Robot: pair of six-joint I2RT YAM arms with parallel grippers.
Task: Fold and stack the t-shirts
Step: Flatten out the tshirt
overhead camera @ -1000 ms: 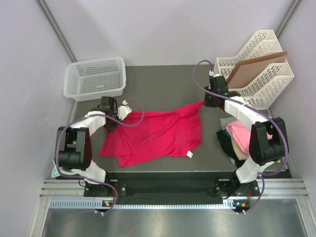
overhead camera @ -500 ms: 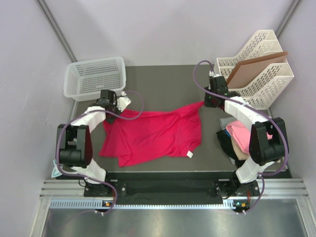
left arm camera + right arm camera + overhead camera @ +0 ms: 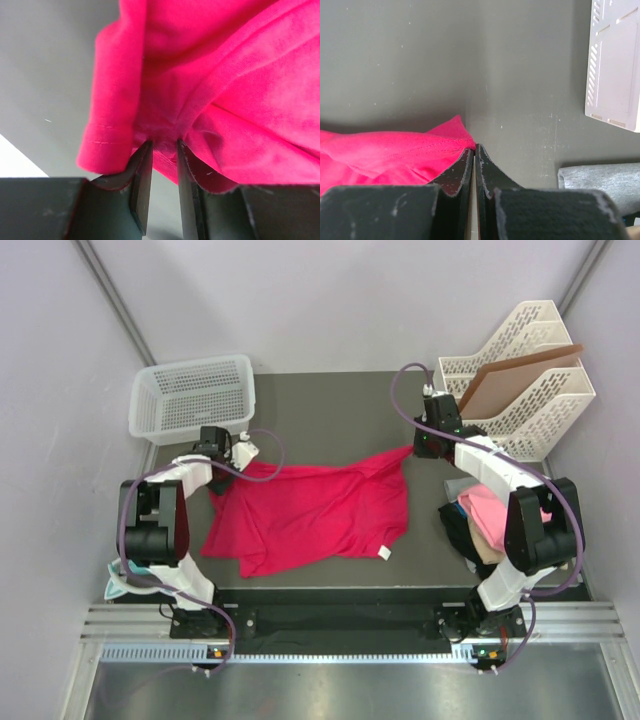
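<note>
left gripper [image 3: 162, 144] is parted a little, about to close on the crimson t-shirt [image 3: 320, 508] at its far left corner. right gripper [image 3: 474, 148] is closed tight against the shirt's pointed far right corner; i cannot tell whether cloth sits between the jaws. the shirt lies rumpled on the table [image 3: 330, 410] between the arms. the other t-shirts [image 3: 483, 512] are half hidden under the right arm.

Soft, even overhead light fills the top view, leaving only faint shadows on the table [image 3: 330, 410] and no glare. The wrist views are dimmer. The crimson t-shirt [image 3: 235, 75] blurs close to the left lens.
</note>
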